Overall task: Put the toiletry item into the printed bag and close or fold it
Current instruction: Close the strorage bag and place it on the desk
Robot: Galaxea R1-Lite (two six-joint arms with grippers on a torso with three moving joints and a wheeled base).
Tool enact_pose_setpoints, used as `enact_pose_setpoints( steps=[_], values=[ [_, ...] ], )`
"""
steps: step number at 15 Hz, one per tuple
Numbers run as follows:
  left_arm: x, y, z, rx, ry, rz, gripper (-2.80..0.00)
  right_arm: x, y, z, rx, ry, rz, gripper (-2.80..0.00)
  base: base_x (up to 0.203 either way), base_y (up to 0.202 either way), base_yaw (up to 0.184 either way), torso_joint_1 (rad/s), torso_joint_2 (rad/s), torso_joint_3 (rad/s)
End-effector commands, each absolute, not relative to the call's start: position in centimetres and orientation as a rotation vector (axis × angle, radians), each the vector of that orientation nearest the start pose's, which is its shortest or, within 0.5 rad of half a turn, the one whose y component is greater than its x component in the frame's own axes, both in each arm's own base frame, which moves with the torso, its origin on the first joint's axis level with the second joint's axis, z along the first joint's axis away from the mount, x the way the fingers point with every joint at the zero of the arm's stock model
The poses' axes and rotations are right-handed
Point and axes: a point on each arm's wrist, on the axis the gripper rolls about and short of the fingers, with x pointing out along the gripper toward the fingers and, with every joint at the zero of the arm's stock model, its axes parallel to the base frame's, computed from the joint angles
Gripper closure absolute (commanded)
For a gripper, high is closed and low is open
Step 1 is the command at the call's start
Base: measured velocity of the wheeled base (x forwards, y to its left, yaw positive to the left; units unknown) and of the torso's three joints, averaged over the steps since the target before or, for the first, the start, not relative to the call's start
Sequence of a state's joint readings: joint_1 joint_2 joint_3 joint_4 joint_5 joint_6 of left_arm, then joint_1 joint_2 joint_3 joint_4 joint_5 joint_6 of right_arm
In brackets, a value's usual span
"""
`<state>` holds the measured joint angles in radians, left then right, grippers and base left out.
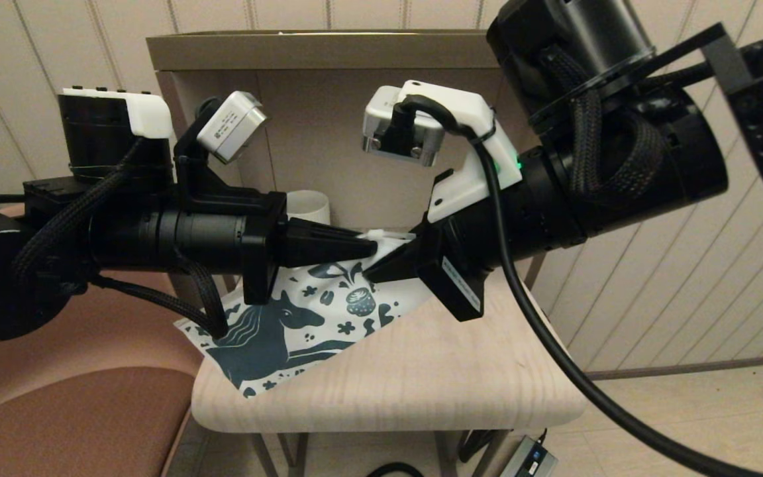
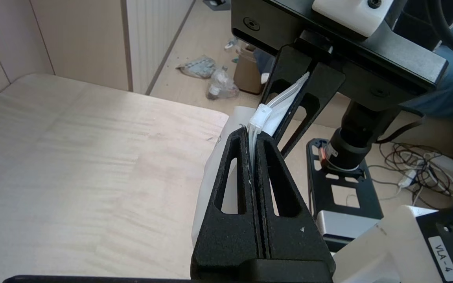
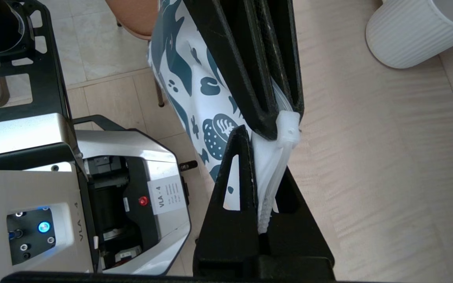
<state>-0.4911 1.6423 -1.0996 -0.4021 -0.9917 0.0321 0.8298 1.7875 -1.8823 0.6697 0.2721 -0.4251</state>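
The printed bag (image 1: 295,318), white with a dark teal horse and flowers, hangs over the wooden table, held up by its zip edge. My left gripper (image 1: 371,248) is shut on that zip edge, and the wrist view shows its tips (image 2: 253,135) just behind the white zip slider (image 2: 260,116). My right gripper (image 1: 371,271) meets it tip to tip and is shut on the same edge (image 3: 264,157), on the other side of the slider (image 3: 288,124). The bag's print (image 3: 195,90) hangs beside the fingers. No toiletry item is visible.
A white ribbed mug (image 1: 308,205) stands behind the bag, near the back panel; it also shows in the right wrist view (image 3: 415,31). The light wood table (image 1: 421,371) extends in front and to the right. A pink chair (image 1: 57,411) sits to the left.
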Motion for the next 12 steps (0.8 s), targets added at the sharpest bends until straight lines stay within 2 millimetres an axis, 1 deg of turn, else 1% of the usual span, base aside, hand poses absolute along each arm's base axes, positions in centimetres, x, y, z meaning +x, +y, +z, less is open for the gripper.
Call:
enact_pose_setpoints(
  steps=[1, 5, 6, 12],
  values=[
    [25.70, -15.88, 26.14, -0.013, 0.123, -1.489, 0.00, 20.95, 23.87, 32.79, -0.541, 0.352, 1.189, 0.00, 0.000, 0.000, 0.000, 0.000, 0.00, 0.000],
    [25.62, -15.84, 26.21, -0.015, 0.127, -1.487, 0.00, 20.94, 23.84, 32.77, -0.541, 0.354, 1.189, 0.00, 0.000, 0.000, 0.000, 0.000, 0.00, 0.000],
    [25.45, -15.74, 26.14, -0.013, 0.124, -1.486, -2.80, 20.95, 23.83, 32.76, -0.541, 0.355, 1.188, 0.00, 0.000, 0.000, 0.000, 0.000, 0.00, 0.000],
    [25.30, -15.67, 26.30, -0.012, 0.118, -1.491, -2.80, 21.03, 23.97, 32.51, -0.543, 0.363, 1.192, 0.00, 0.000, 0.000, 0.000, 0.000, 0.00, 0.000]
  ],
)
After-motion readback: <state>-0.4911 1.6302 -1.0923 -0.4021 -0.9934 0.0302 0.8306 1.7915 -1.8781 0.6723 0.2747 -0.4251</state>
